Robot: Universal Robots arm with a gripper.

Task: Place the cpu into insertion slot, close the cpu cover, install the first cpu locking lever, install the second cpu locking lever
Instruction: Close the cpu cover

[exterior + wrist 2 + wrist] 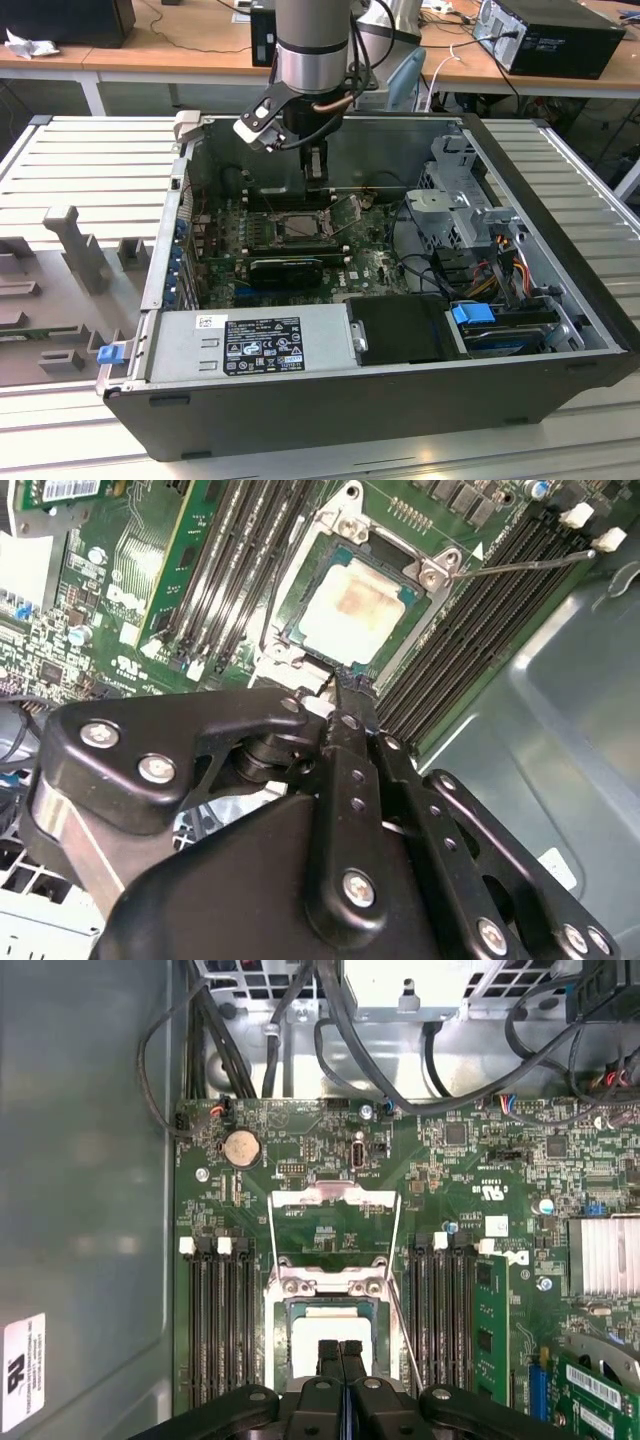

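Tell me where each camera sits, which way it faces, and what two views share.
Exterior view: off the arm, raised, angled down into the open computer case; the arm and gripper hang in from above.
First wrist view: on the arm, looking straight down past the shut fingers onto the motherboard.
Second wrist view: on the arm, behind the gripper's black linkage, looking obliquely across the motherboard.
Shared: both wrist views show the gripper tips close to the cpu lying in the insertion slot.
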